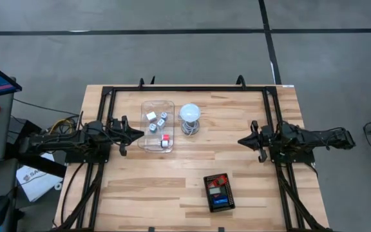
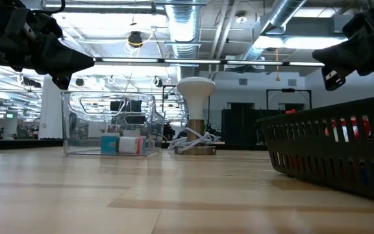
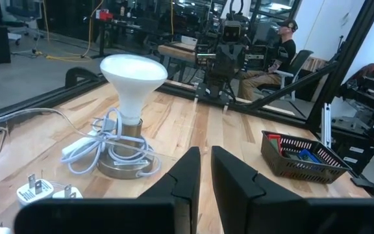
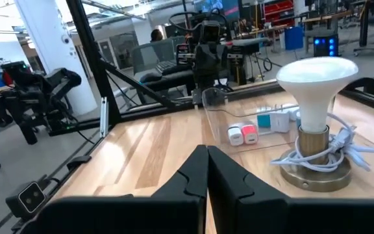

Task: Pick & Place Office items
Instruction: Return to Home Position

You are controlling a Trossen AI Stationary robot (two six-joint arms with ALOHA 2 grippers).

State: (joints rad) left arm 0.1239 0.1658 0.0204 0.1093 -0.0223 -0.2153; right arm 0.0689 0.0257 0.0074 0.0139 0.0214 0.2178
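Note:
The office items lie in two places. White blocks and a red one rest on the floor of the clear plastic box. Red and blue pieces lie in the black tray. My left gripper hovers at the box's left wall, above the table, shut but for a thin slit. My right gripper hangs right of the lamp, shut, and points at the box. Neither gripper touches anything.
A white bulb lamp on a round brass base, with its cord coiled about it, stands just right of the box, between the two grippers. The tray sits near the table's near edge. A black frame runs around the tabletop. People sit in the room beyond.

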